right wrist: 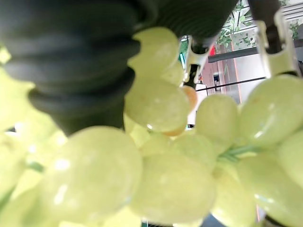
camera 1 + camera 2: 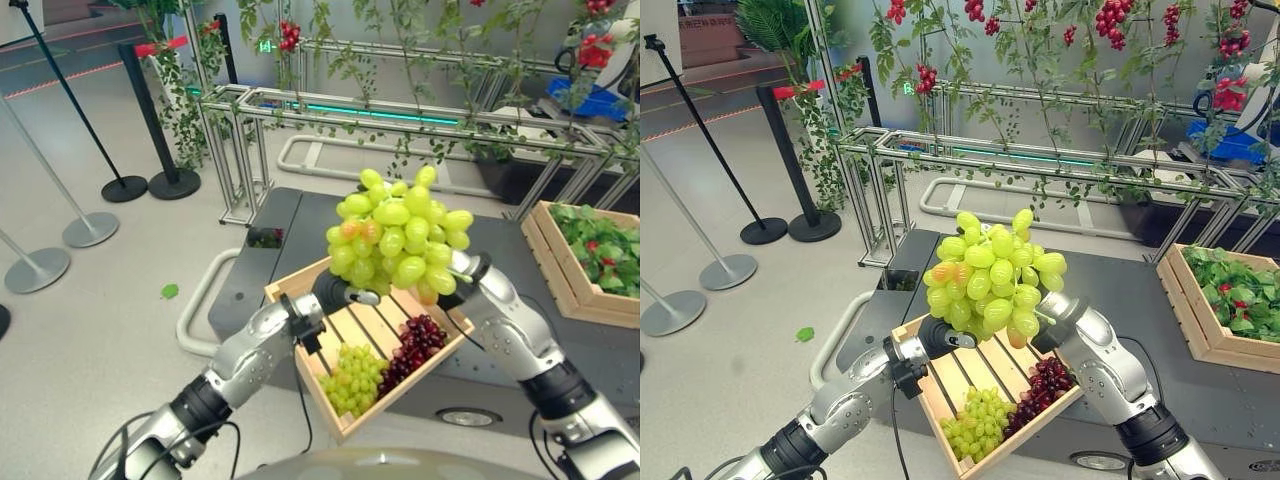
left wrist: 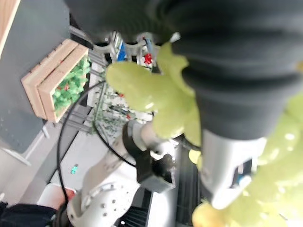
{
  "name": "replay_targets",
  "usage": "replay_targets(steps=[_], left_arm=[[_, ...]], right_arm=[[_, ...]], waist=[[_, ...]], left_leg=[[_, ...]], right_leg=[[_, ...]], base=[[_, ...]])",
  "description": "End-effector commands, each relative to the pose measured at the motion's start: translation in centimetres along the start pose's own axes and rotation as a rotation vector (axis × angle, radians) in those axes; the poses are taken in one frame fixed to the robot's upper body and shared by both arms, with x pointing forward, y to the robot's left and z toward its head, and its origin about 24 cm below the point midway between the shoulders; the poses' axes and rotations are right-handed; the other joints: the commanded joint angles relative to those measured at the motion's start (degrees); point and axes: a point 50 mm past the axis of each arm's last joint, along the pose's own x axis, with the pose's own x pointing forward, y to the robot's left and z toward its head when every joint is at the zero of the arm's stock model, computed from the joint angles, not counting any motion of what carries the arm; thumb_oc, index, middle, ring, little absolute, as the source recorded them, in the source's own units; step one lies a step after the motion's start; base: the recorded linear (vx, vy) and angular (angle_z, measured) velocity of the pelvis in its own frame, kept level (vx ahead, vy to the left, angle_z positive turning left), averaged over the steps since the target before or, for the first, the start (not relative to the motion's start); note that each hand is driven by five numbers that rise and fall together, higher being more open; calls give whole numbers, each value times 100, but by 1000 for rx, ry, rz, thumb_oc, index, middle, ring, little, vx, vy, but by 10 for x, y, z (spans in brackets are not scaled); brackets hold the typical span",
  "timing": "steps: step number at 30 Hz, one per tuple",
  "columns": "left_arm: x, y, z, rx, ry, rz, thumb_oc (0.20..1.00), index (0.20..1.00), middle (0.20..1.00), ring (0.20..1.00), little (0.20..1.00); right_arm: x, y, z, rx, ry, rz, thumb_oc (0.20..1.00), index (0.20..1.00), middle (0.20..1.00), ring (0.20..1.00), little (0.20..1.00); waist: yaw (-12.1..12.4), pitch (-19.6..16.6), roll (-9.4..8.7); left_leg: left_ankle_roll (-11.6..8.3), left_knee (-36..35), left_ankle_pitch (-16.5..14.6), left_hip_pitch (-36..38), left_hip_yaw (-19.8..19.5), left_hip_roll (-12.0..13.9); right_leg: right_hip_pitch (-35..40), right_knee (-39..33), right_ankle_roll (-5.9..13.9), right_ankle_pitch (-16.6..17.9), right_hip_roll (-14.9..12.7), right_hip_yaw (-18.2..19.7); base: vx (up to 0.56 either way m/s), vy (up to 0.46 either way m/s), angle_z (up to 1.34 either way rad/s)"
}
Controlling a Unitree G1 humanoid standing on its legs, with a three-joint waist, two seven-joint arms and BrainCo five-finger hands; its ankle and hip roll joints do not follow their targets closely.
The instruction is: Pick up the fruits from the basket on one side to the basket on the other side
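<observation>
The dark counter (image 2: 260, 250) carried a slatted crate (image 2: 300, 290) at its near edge and a leaf-filled crate (image 2: 575, 285) toward its right edge. A large green grape bunch (image 2: 395, 240) was held above the slatted crate, between the left hand (image 2: 335, 292) and right hand (image 2: 462, 272); whether either hand's fingers were clamped could not be told. Small green grapes (image 2: 352, 378) and red grapes (image 2: 412, 345) lay inside.

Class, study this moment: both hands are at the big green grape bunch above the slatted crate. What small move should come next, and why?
Probably close the left hand on the large green grape bunch, so the right hand can then let go. The bunch is already raised above the slatted crate, with the left hand and right hand at its two sides, so lifting looks done; a smaller green bunch and dark red grapes remain inside.
</observation>
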Motion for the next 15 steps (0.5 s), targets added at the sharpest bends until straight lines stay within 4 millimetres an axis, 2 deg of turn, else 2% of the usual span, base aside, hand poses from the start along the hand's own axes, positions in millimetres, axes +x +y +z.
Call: replay_targets(steps=[1,15], left_arm=[[25,-10,39,37,-142,-126,1000,1000,1000,1000,1000],[6,1,47,36,-195,-58,1000,1000,1000,1000,1000]], right_arm=[[10,3,24,-31,-135,39,200,200,200,200,200],[-7,-15,24,-112,-81,-64,200,200,200,200,200]], waist=[[41,-39,-104],[98,-31,-119]], left_leg=[[497,262,-766,281,-303,-384],[487,264,-763,258,-327,-393]], right_leg=[[-259,708,-50,-373,249,-139],[-258,712,-45,-369,242,-189]], base=[[0,0,0],[0,0,0]])
